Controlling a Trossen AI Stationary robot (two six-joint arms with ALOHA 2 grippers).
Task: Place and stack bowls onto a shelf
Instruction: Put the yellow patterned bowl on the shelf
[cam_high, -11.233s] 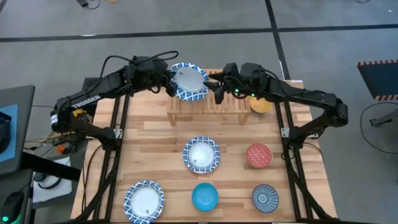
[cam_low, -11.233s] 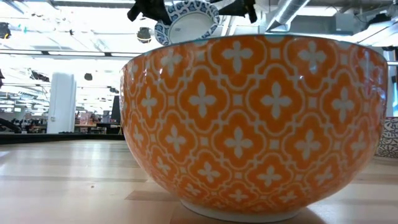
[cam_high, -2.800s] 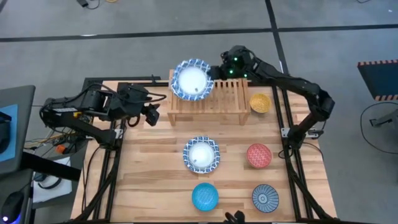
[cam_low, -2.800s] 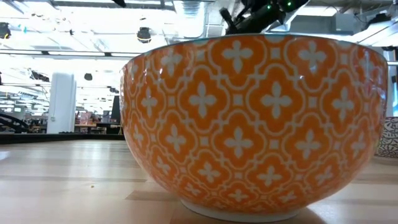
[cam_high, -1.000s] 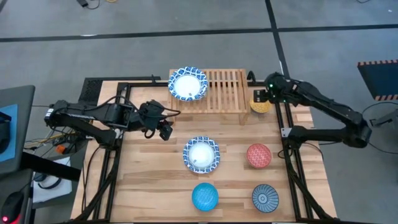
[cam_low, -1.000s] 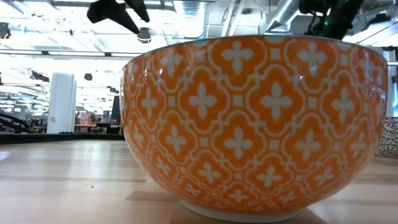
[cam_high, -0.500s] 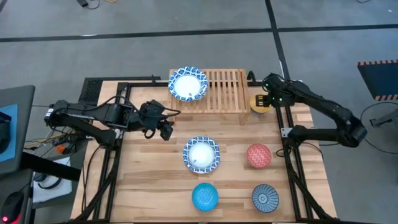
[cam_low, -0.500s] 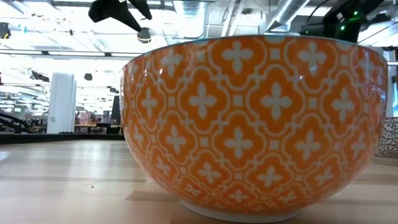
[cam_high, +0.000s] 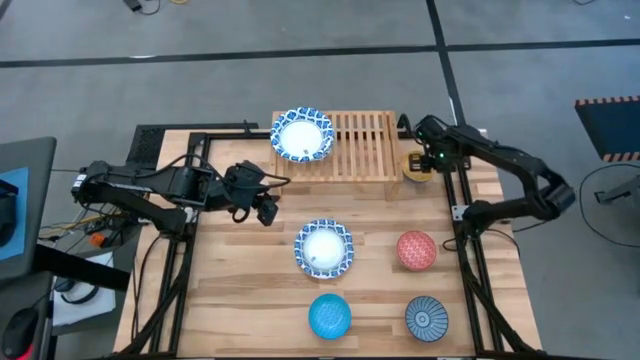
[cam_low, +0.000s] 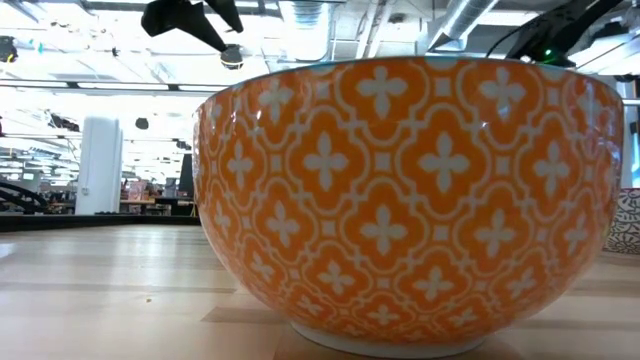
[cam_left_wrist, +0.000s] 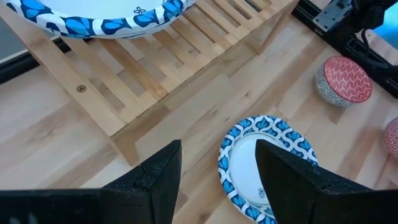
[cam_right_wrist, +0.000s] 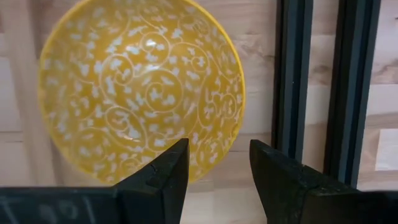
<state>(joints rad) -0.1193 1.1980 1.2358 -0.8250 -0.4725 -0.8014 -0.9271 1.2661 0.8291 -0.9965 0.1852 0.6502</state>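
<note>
A white bowl with a blue patterned rim (cam_high: 302, 136) sits on the left part of the slatted wooden shelf (cam_high: 358, 143). A yellow bowl (cam_high: 417, 168) (cam_right_wrist: 140, 93) stands on the table just right of the shelf. My right gripper (cam_high: 426, 160) (cam_right_wrist: 217, 174) hovers open over it, one finger over the bowl's inside and one outside its rim. My left gripper (cam_high: 266, 209) (cam_left_wrist: 217, 177) is open above the table, left of another white bowl (cam_high: 324, 248) (cam_left_wrist: 268, 163), and holds nothing.
A red bowl (cam_high: 416, 249), a bright blue bowl (cam_high: 329, 316) and a dark-blue patterned bowl (cam_high: 425, 319) stand on the near half of the table. An orange patterned bowl (cam_low: 410, 200) fills the low view. Black frame rails (cam_right_wrist: 292, 81) run beside the yellow bowl.
My right gripper has come down and toward the table's right, onto the yellow bowl, and its arm has dropped lower in the low view. The white bowl at the table's near left has left its place.
</note>
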